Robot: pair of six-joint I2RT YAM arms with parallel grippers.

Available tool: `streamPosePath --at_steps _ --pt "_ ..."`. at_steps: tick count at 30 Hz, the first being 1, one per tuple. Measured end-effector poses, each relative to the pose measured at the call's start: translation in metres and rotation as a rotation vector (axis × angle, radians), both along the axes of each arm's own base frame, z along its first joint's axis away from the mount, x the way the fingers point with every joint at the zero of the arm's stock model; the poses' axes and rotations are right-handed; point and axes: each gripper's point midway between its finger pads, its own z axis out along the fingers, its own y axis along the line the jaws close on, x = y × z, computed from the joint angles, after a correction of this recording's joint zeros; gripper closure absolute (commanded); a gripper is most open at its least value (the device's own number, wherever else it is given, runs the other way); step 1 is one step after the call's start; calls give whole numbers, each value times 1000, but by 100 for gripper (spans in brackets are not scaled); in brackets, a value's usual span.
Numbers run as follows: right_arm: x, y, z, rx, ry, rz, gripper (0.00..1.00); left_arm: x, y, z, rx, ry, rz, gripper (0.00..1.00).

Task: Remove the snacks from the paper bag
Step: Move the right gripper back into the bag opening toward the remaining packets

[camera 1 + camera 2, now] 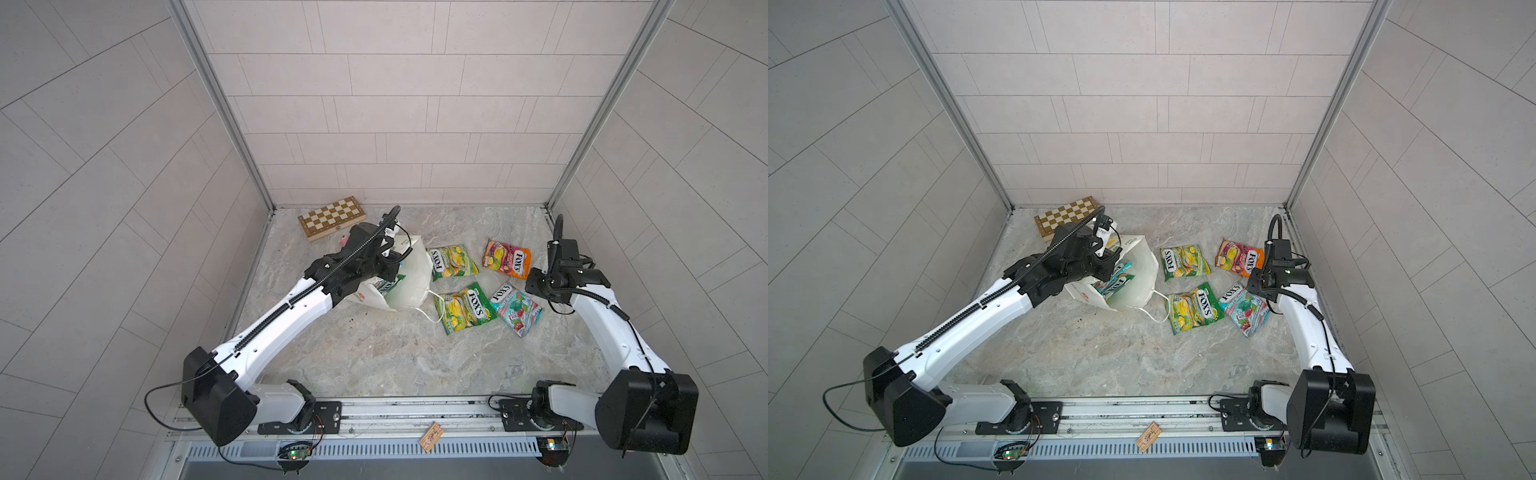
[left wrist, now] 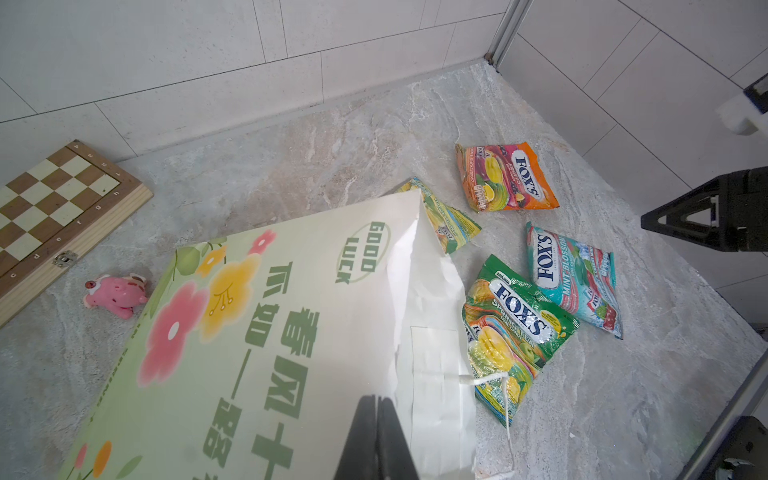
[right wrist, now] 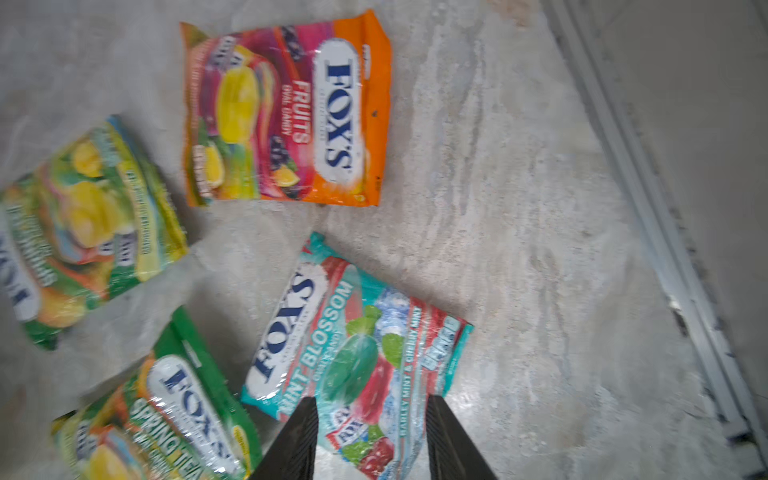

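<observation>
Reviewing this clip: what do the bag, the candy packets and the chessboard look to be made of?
The bag: probably matte paper; it creases sharply and its inside is plain white. The packets: glossy plastic film, judging by the glare and the crinkled seams. The chessboard: wood, it seems, from the tan frame and inlaid squares; the finish is unclear.

The paper bag (image 1: 409, 286) lies tipped over left of centre on the table (image 1: 374, 353), with bagged packets (image 1: 1113, 277) in its mouth. Behind it, far left, lies the chessboard (image 1: 332, 218), and the pig toy (image 2: 116, 295) sits between board and bag. Right of the bag lie four snacks: the far packet (image 1: 453, 262) just beside the bag and the Fruits packet (image 1: 507, 258) right of it, with the Spring Tea packet (image 1: 465, 307) and Mint Blossom packet (image 1: 516, 308) nearer.
</observation>
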Motion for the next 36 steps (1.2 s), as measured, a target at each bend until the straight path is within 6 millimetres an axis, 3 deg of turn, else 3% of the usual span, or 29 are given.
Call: streamPosePath --at_steps 9,15,20,28,36 --pt "3 148 43 236 -211 402 56 -4 -6 1 -19 9 -34 100" --pt "-7 216 64 331 -293 565 56 -6 -8 1 -28 15 -47 100" --pt "-4 246 55 359 -281 609 56 -7 -9 1 -33 19 -56 100" --pt "8 269 20 387 -179 611 56 -7 -10 1 -36 20 -55 100" --pt "-7 309 24 445 -187 722 56 -3 -10 5 -65 16 -26 100"
